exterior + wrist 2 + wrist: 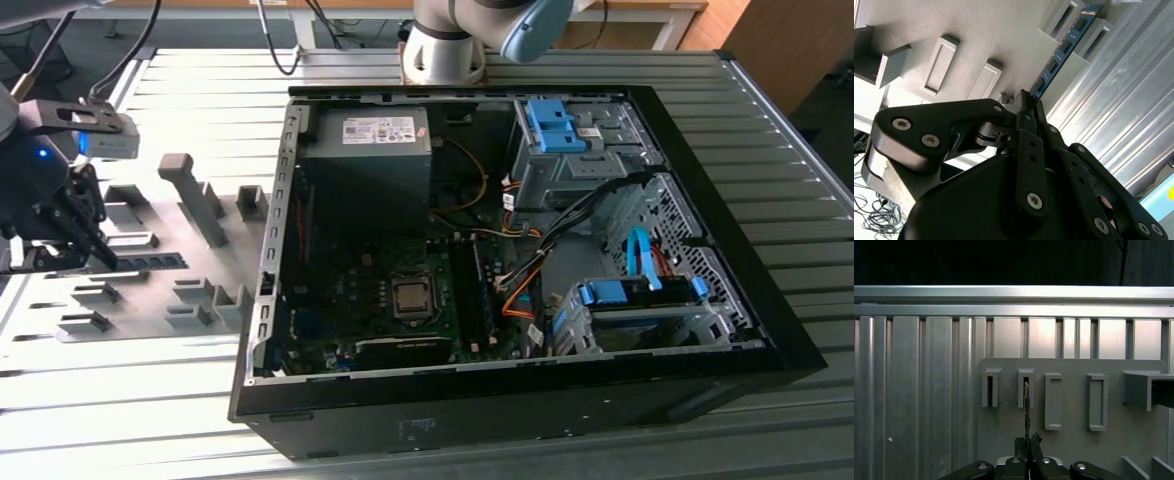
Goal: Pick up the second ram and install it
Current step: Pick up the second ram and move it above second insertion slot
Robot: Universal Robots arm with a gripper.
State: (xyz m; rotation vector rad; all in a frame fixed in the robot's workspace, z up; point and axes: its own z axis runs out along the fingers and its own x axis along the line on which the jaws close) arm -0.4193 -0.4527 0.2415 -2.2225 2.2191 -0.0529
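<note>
Black metal gripper (1028, 100) of mine pinches the thin blue-green ram stick (1066, 47) above its grey holder (1021, 390); pick-up, I judge, already done.

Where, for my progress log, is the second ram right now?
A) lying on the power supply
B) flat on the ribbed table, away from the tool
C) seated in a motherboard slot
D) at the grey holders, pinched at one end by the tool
D: in the second wrist view the tool is shut on the near end of the second ram, whose far end lies between the grey holders.
</note>
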